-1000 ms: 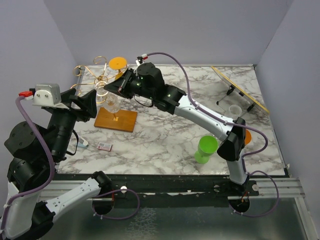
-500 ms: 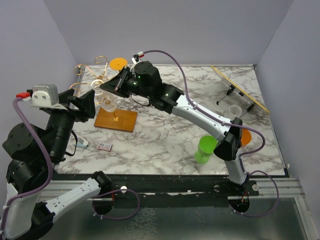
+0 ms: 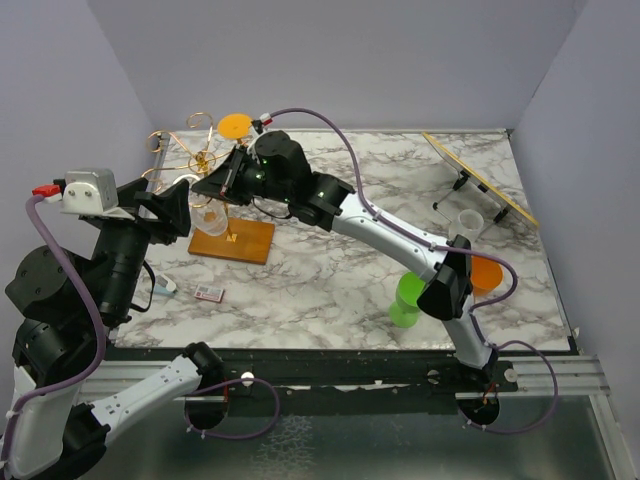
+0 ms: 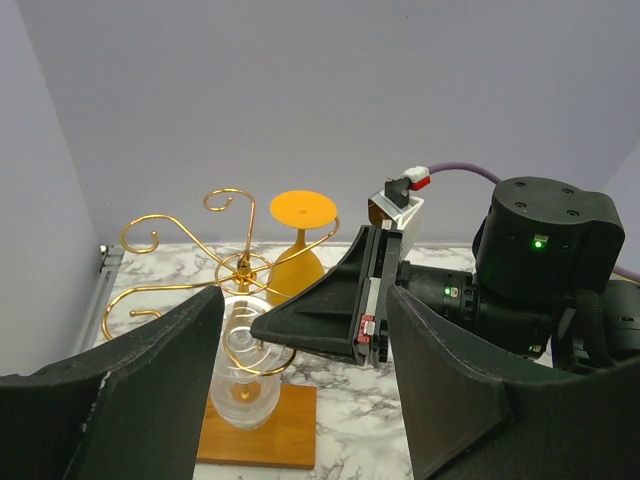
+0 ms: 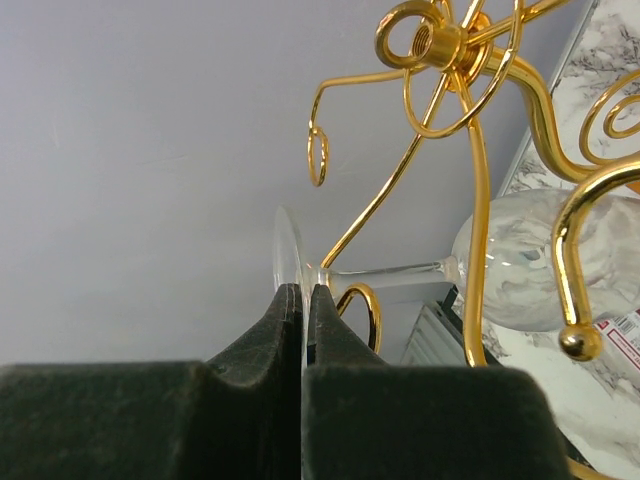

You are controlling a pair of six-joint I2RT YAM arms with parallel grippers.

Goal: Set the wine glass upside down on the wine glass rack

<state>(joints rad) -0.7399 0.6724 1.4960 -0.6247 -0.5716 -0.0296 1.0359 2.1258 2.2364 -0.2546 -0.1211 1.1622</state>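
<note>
The right fingers (image 5: 270,340) are pinched shut on the thin edge of the clear wine glass (image 5: 390,272) foot, so that arm has the glass foot-up and bowl-down right in among the curly gold arms of the wine glass rack (image 5: 470,200). From the wrist view the stem runs just beside one of the wire arms, but it's hard to tell whether the wire is actually carrying it. In the top view the bowl hangs over the rack's orange-brown wooden base (image 3: 232,240). The left fingers (image 4: 150,390) are spread wide, hovering near the rack on its near-left side, apart from it. Going outward across the marble tabletop (image 3: 330,270): one orange glass (image 3: 236,128) hangs on the rack with its flat foot on top, one green cup (image 3: 408,300) is half hidden by the right arm, one orange cup (image 3: 487,272) is just right of it, and one small clear cup (image 3: 468,222) is further back. Can't see inside any of them. One yellow-edged board (image 3: 480,180) leans on a stand at the back right. One small card (image 3: 209,293) with a red patch lies near the left arm, its print too tiny to read.
</note>
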